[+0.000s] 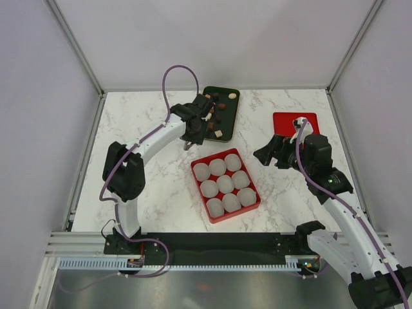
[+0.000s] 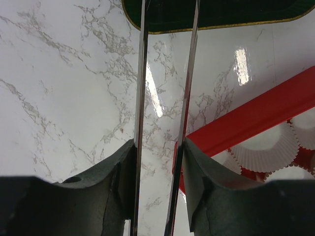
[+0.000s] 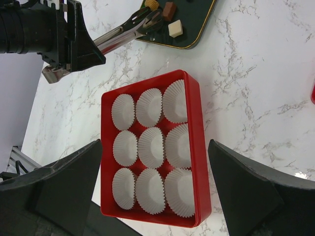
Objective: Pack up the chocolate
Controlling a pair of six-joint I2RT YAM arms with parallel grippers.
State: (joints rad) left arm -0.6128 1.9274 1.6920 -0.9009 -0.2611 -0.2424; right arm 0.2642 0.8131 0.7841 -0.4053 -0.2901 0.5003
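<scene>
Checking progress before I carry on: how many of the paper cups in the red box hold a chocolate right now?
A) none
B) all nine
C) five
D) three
A: in the right wrist view all nine paper cups in the red box show only bare white insides, while the chocolates lie on the dark tray.
</scene>
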